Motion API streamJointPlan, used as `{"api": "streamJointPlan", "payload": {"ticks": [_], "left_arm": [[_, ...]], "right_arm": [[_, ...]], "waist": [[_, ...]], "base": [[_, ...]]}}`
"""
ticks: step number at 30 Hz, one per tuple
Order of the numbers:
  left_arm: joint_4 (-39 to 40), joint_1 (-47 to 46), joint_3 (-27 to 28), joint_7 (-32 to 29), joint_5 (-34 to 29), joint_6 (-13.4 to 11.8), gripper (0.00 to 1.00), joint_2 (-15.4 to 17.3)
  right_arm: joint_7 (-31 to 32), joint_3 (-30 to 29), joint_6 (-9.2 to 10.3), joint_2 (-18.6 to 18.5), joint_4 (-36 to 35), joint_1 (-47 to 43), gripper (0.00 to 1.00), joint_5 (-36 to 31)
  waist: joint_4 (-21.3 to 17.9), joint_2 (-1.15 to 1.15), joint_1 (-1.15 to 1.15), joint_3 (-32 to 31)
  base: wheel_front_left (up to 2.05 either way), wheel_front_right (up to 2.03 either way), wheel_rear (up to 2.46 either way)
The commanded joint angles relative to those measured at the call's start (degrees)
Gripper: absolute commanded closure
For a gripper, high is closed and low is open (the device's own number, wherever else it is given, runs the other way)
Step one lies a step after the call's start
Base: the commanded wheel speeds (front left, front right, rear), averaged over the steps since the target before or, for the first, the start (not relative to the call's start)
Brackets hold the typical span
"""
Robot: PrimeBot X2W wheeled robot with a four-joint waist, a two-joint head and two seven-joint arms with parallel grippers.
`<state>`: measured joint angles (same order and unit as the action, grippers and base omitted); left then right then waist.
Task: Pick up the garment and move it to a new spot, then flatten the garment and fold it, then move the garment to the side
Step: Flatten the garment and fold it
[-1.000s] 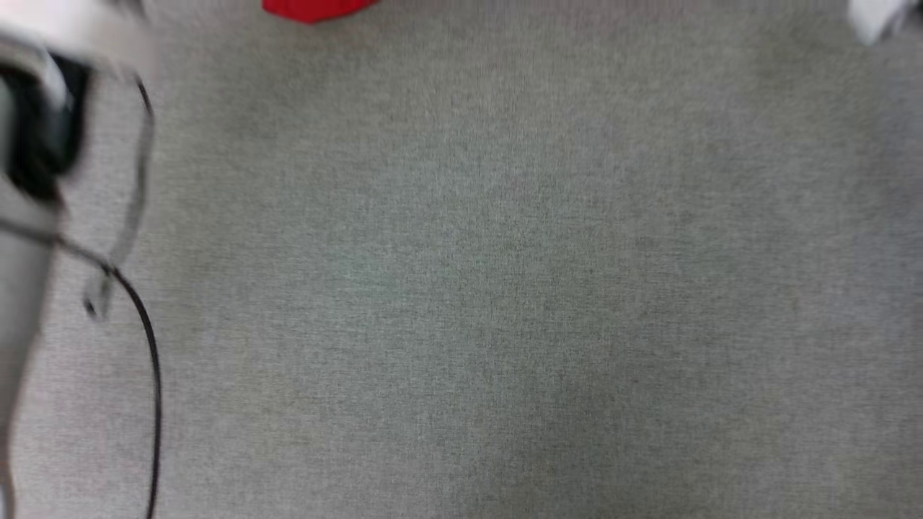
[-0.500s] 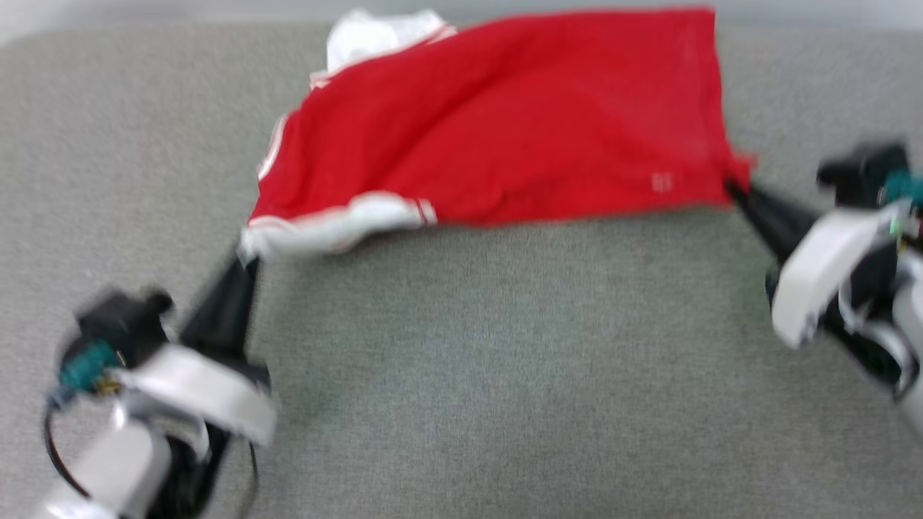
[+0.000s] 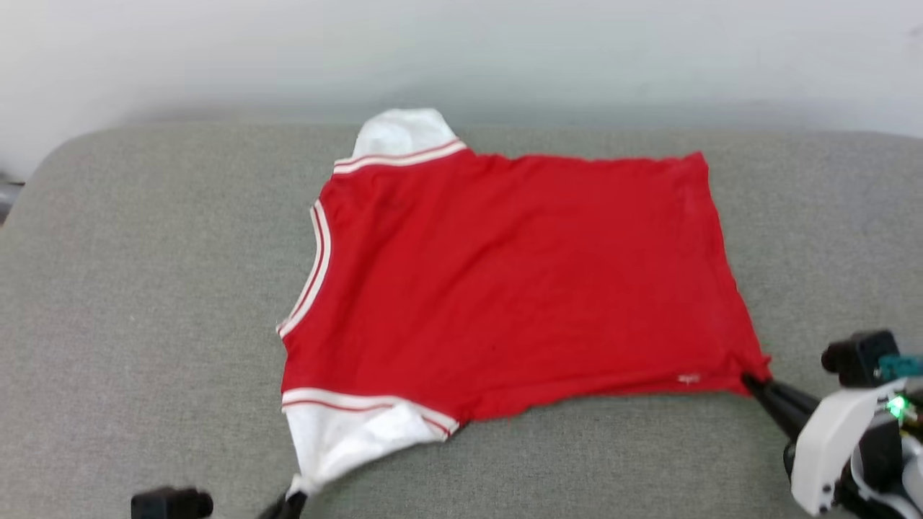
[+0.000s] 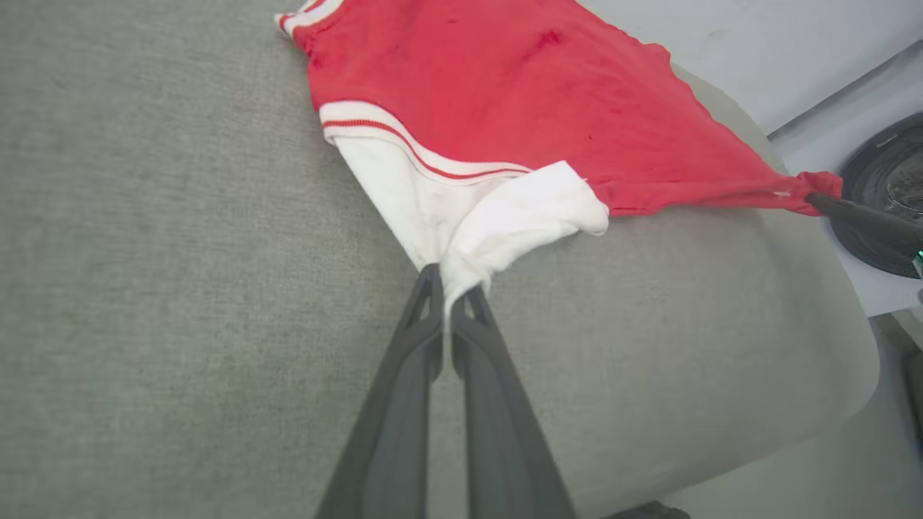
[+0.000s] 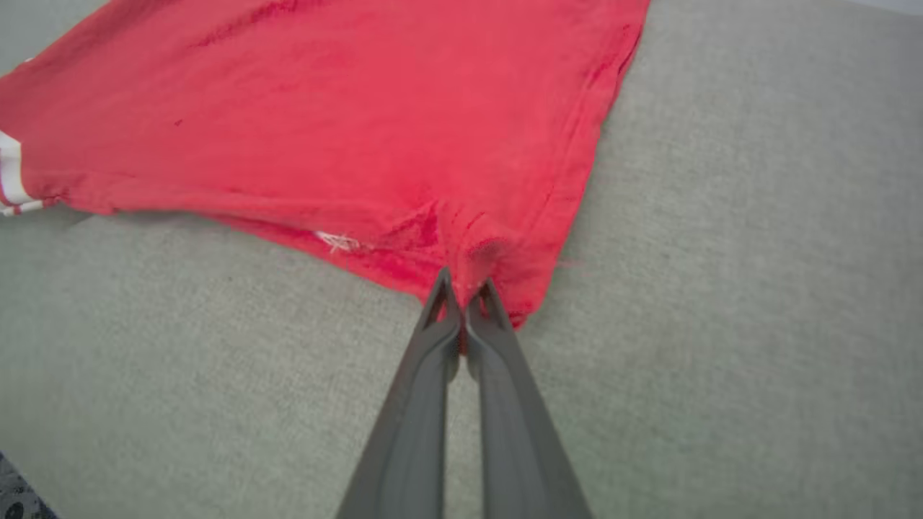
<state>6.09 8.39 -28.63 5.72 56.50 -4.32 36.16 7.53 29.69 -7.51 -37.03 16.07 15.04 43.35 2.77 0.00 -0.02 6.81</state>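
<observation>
Big grey cloth-covered counter (image 3: 144, 303) takes the stage, and the red shirt (image 3: 519, 281) lies spread across its far middle, collar to the left, hem to the right; the far white sleeve (image 3: 400, 133) sits right at the far edge, under the pale wall (image 3: 461, 58). Left gripper (image 4: 445, 306) is pinched tight on the tip of the near white sleeve (image 4: 461, 216); right gripper (image 5: 465, 292) is clamped on the near hem corner (image 5: 497, 274), cloth bunched between its fingers.

This looks like light, limp jersey; I'd expect it to sag and stretch wherever it's pulled. The near edge looks drawn fairly taut between the two grips, with a small rolled fold by the sleeve. Corners and sleeve ends are the sensible holds; a pinch mid-panel would only raise a tent. The rough cover should drag on the cloth a little, so sliding it could ruck it up.

Room now: plenty of bare counter to the left and on the near side; less on the right, where the left wrist view shows the counter rounding off and dropping away; the far edge is the one to watch.
</observation>
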Motion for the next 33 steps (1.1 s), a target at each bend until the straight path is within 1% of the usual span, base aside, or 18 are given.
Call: {"api": "streamJointPlan", "payload": {"ticks": [1,6,10,14,16,24,29,33], "left_arm": [[0.2,0.9,0.1,-0.1,0.2,0.1,1.0,0.6],[1.5,6.8,-0.8,-2.5,4.0,-0.5,1.0,1.5],[2.7,9.8,-1.4,-3.6,5.6,-1.1,1.0,1.9],[3.0,10.7,-1.0,-2.8,4.8,-1.8,1.0,2.3],[2.8,9.9,-0.9,-2.1,4.2,-2.1,1.0,2.1],[1.5,3.6,-0.8,-1.4,-0.1,-1.1,1.0,2.9],[0.3,-1.9,-0.4,-2.1,-2.7,0.2,1.0,4.2],[-1.1,-7.8,0.2,-2.7,-4.6,1.2,1.0,4.6]], "right_arm": [[0.0,-0.1,0.04,0.0,-0.4,-1.2,1.0,0.0],[1.3,-1.8,0.05,-0.5,-2.0,-7.6,1.0,0.0],[2.4,-3.9,0.05,-0.9,-4.0,-12.7,1.0,0.6],[3.5,-6.5,0.05,-0.8,-6.3,-16.2,1.0,0.7],[4.1,-7.6,0.05,-0.2,-7.3,-17.4,1.0,0.5],[6.0,-10.9,0.05,1.8,-9.9,-16.8,1.0,-0.9],[6.5,-12.4,0.05,3.1,-10.5,-15.0,1.0,-0.6],[7.1,-12.9,0.05,3.6,-10.7,-13.5,1.0,-0.6]], "waist": [[-0.3,0.0,0.02,-1.2],[-0.4,0.0,0.02,-3.6],[-0.1,0.0,0.02,-4.5],[0.2,0.0,0.02,-5.0],[0.3,0.0,0.02,-5.1],[-0.2,0.0,0.02,-5.8],[-0.9,0.0,0.02,-5.5],[-1.6,0.0,0.02,-4.3]], "base": [[0.0,0.0,0.0],[0.0,0.0,0.0],[0.0,0.0,0.0],[0.0,0.0,0.0],[0.0,0.0,0.0],[0.0,0.0,0.0],[0.0,0.0,0.0],[0.0,0.0,0.0]]}}
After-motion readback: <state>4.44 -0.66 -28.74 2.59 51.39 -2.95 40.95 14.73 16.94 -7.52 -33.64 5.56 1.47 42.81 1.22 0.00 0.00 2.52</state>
